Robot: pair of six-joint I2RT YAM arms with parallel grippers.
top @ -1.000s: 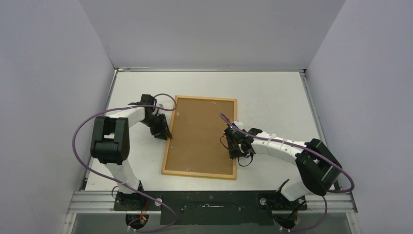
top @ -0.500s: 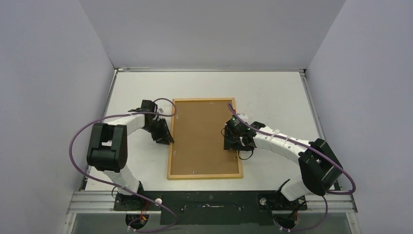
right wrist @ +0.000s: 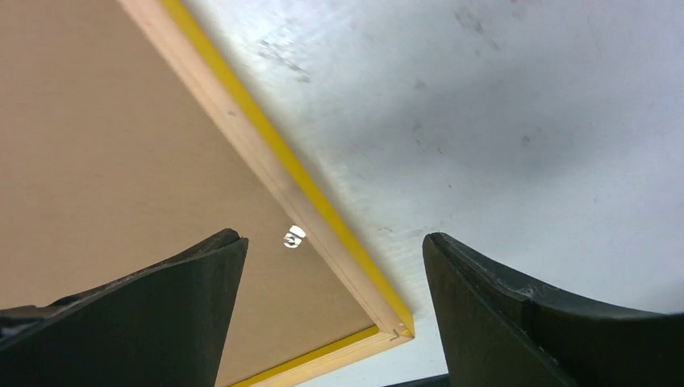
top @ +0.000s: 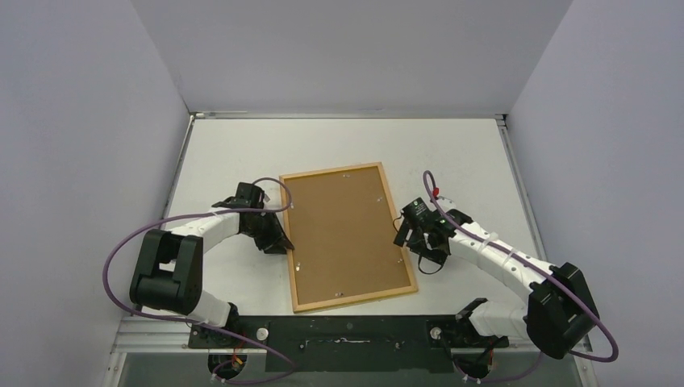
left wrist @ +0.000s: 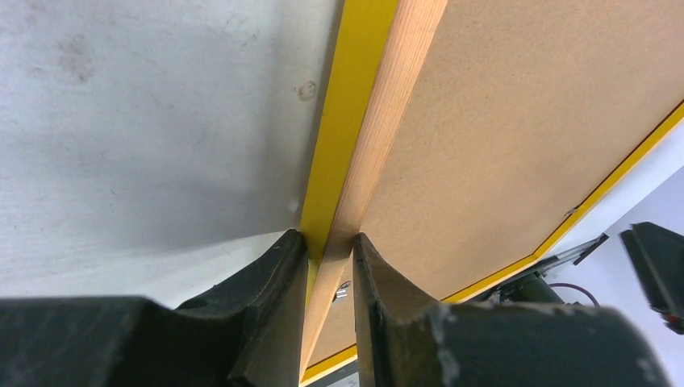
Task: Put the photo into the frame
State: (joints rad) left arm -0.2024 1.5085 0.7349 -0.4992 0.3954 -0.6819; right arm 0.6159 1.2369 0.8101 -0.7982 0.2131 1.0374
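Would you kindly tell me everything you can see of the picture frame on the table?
The frame is a thin rectangle lying back up and askew on the table: pale wood rails with yellow outer edges around a brown backing board, with small metal tabs along the inner rim. The left claw pinches its left rail; the open right claw straddles the right rail near a corner, seemingly without contact.
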